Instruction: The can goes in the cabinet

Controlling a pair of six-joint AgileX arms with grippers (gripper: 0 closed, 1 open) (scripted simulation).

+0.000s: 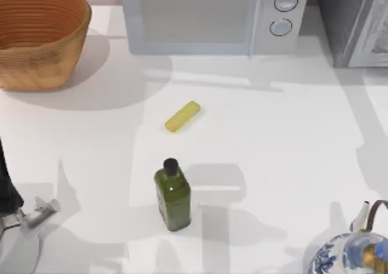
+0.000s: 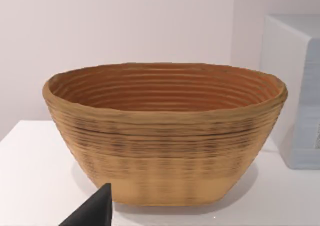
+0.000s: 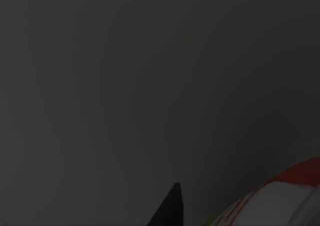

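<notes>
woven, ribbed basket [image 1: 36, 37] sits at the tabletop's [image 1: 273, 140] far left; red can [image 3: 285, 198] with white lettering near right jaws, grip unclear; left jaws empty.

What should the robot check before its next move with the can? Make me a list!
1. Can inside the cabinet: cannot tell, the right wrist view is dark.
2. Green bottle upright mid-table: ok.
3. Yellow bar lying flat, apart from the bottle: ok.
4. Left arm parked at the table's near left corner: ok.
5. Teapot at the near right corner, apart from the bottle: ok.
</notes>
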